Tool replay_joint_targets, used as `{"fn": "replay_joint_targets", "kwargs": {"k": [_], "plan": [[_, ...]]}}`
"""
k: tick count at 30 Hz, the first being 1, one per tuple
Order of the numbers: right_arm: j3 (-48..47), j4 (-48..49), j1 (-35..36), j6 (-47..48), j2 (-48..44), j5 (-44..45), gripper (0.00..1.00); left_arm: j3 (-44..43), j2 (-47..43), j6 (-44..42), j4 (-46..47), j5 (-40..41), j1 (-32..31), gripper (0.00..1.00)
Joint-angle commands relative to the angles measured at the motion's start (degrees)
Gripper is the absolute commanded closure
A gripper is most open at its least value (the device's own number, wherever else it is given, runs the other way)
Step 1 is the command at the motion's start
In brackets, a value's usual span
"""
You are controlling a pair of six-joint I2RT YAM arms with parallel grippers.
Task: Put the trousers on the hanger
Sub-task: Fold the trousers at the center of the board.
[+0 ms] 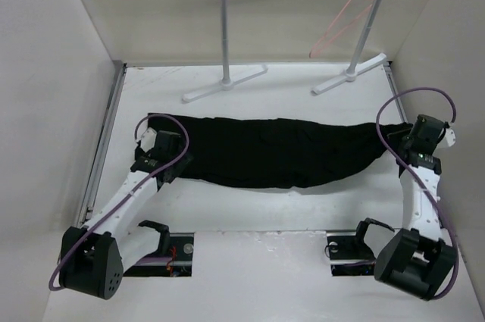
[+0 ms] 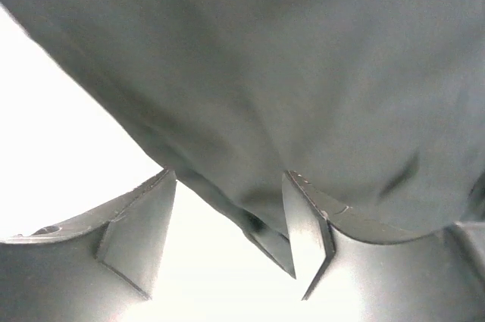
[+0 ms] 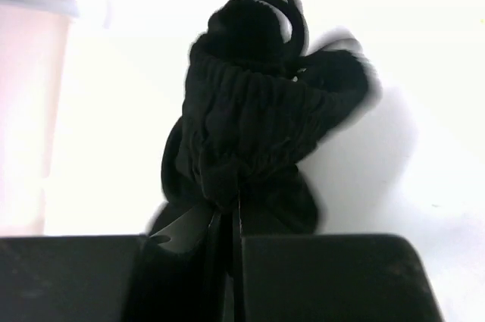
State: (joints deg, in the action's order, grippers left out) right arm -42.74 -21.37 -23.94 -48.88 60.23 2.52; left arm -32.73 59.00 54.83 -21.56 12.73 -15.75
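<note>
The black trousers (image 1: 273, 151) lie stretched sideways across the white table, from one gripper to the other. My left gripper (image 1: 173, 161) is at their left end. In the left wrist view its jaws stand wide apart (image 2: 227, 178), and the edge of the cloth (image 2: 303, 72) lies over and between the fingers (image 2: 307, 223). My right gripper (image 1: 407, 140) is shut on the bunched elastic waistband (image 3: 250, 110) at the right end, jaws pinched together (image 3: 227, 208). The pink-orange wire hanger (image 1: 342, 23) hangs from the rack's rail at the back right, apart from both grippers.
The white-and-silver garment rack (image 1: 225, 26) stands at the back, its T-shaped feet (image 1: 224, 85) on the table. Pale walls close in the left, right and back sides. Purple cables loop over both arms.
</note>
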Motion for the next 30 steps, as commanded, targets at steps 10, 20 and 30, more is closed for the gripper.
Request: {"fn": "replay_joint_targets", "kwargs": {"k": [10, 20, 30], "plan": [[2.75, -4.82, -6.07, 1.24, -2.83, 0.73, 0.94, -6.02, -1.44, -3.76, -3.05, -0.51, 4.37, 0.43], [-6.02, -11.4, 5.59, 6.43, -11.18, 8.36, 0.93, -12.7, -3.45, -9.29, -7.79, -0.87, 9.19, 0.43], [-21.31, -22.13, 43.99, 2.4, -9.0, 21.46, 0.92, -24.3, -2.58, -12.37, -10.25, -1.39, 13.94, 0.42]]}}
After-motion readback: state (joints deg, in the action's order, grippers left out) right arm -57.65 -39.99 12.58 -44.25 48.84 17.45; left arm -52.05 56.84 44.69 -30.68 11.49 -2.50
